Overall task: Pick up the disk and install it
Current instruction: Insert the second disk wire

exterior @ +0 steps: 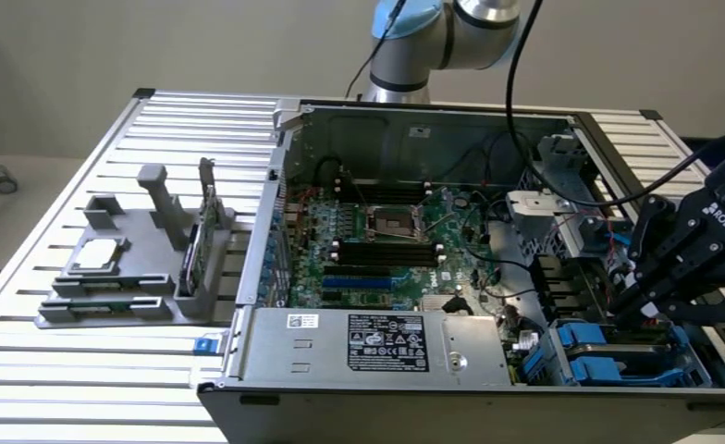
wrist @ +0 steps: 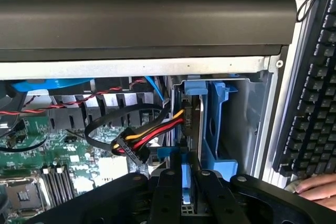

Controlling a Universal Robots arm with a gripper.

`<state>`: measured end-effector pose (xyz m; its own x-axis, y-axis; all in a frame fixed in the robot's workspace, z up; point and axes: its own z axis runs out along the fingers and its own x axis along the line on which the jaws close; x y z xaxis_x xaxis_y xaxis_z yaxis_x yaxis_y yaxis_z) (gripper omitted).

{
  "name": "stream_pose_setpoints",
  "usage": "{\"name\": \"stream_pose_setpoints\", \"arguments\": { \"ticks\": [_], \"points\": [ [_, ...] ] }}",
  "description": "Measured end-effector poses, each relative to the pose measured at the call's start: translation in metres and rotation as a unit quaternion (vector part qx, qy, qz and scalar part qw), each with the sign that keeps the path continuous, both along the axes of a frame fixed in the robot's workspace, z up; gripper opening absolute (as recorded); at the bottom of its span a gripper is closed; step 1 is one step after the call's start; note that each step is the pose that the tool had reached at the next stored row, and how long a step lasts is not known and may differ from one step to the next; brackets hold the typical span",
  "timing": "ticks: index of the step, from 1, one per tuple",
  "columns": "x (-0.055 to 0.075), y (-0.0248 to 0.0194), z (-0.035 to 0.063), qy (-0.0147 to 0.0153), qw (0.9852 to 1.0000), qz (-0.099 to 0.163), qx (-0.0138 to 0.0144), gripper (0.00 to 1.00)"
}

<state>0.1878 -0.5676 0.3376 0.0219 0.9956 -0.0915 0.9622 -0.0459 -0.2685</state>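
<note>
An open computer case (exterior: 461,277) lies on a slatted metal table (exterior: 42,370), seen from above in the exterior view. Toward that view's left, a grey fixture (exterior: 122,277) stands on the table holding spare parts. In the middle of the case sits the green motherboard (exterior: 387,250), with the power supply (exterior: 375,342) in front of it. At the exterior view's right, the black gripper (exterior: 658,296) reaches down over the blue drive bays (exterior: 603,356).

In the wrist view, the jaws appear clenched on the disk (wrist: 185,182), pinching the edge of its blue carrier between dark fingers (wrist: 210,195). The disk hangs on edge just beside a power cable (wrist: 152,132), in front of a blue bay (wrist: 215,124).

To seat it well, the disk probably needs to stay square to the bay's rails and slide straight — with the cable kept out of the slot.

Most of the disk is hidden behind the fingers, so its label cannot be seen. A keyboard (wrist: 310,103) and a person's hand (wrist: 315,186) are cut off at the frame edge.
</note>
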Motion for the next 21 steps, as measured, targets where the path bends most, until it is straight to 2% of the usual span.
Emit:
{"name": "stream_pose_setpoints", "arguments": {
  "ticks": [4, 11, 17, 21],
  "points": [
    [-0.001, 0.0000, 0.0001, -0.0078, 1.0000, 0.000, 0.0008, 0.16],
    [-0.004, -0.0012, 0.0000, -0.0236, 0.9997, 0.000, 0.0022, 0.16],
    [-0.008, -0.0038, 0.0000, -0.0352, 0.9994, 0.000, 0.0029, 0.16],
    [-0.012, -0.0052, 0.0000, -0.0417, 0.9991, 0.000, 0.0033, 0.16]
  ]
}}
